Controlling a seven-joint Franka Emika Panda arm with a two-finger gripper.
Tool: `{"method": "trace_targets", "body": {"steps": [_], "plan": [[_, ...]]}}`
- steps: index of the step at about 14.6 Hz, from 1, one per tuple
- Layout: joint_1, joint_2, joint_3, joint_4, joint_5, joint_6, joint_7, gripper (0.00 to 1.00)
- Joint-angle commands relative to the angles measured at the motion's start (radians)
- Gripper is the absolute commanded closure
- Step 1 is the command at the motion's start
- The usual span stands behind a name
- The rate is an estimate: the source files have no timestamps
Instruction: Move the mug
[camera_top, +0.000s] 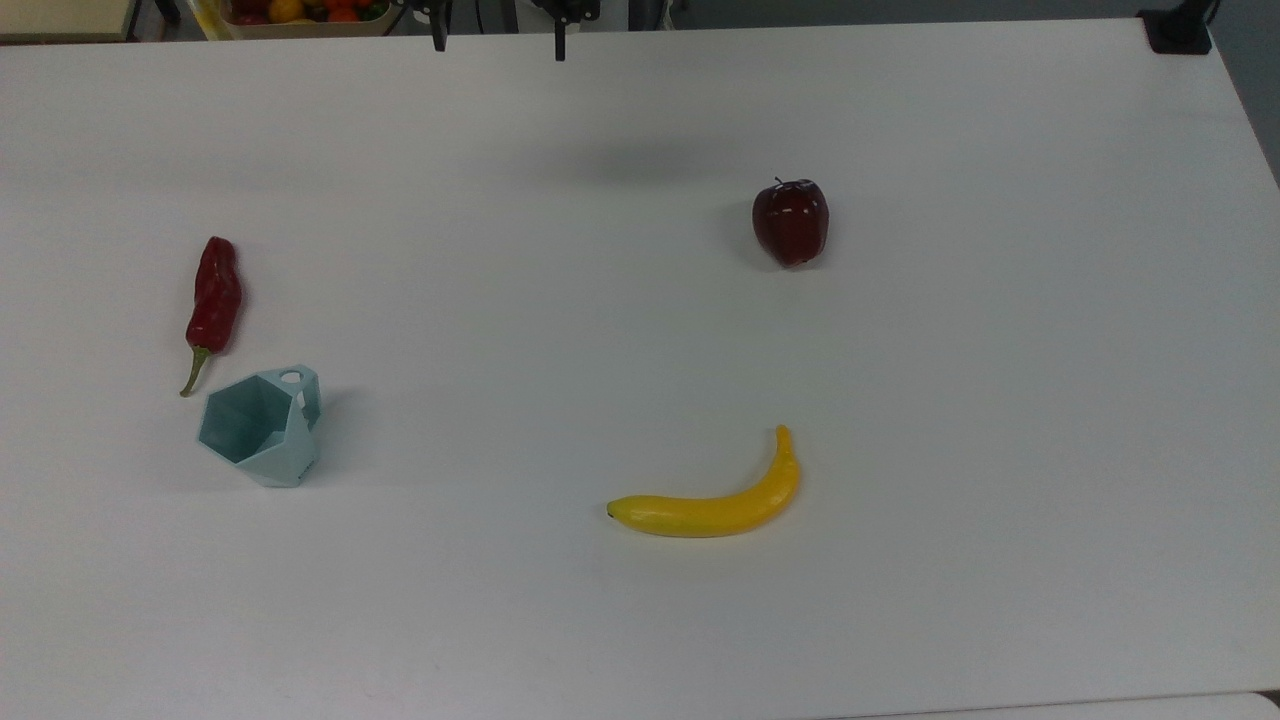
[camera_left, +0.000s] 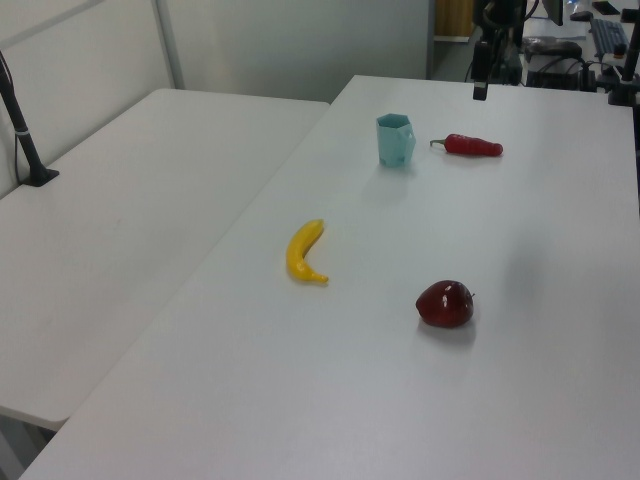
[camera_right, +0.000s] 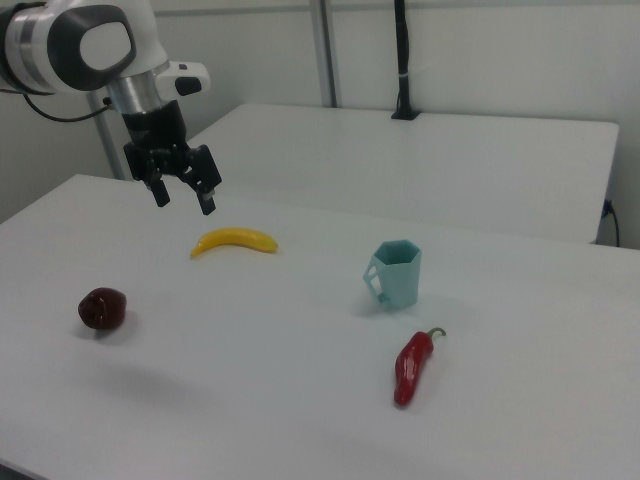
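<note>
The mug (camera_top: 262, 428) is pale teal and faceted, standing upright on the white table at the top view's left, its handle toward the top view's right. It also stands near the far end in the left view (camera_left: 395, 140) and right of centre in the right view (camera_right: 396, 274). My gripper (camera_right: 183, 196) hangs open and empty high above the table, far from the mug, at the right view's upper left. Its two fingertips (camera_top: 439, 42) poke in at the top view's top edge, and a fingertip (camera_left: 480, 88) shows at the left view's top.
A red chili pepper (camera_top: 213, 303) lies just beyond the mug. A yellow banana (camera_top: 716, 502) lies mid-table and a dark red apple (camera_top: 790, 221) sits further right in the top view. A box of fruit (camera_top: 300, 14) stands past the table's far edge.
</note>
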Motion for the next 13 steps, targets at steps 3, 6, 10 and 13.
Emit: {"method": "trace_targets", "body": {"steps": [3, 6, 10, 13], "plan": [[0.002, -0.017, -0.004, -0.011, 0.016, -0.033, -0.021, 0.00], [0.002, -0.015, -0.004, -0.012, 0.016, -0.033, -0.021, 0.00], [0.002, -0.011, -0.005, -0.011, 0.017, -0.027, -0.014, 0.00], [-0.014, -0.007, -0.005, -0.009, 0.017, -0.017, -0.002, 0.00]]}}
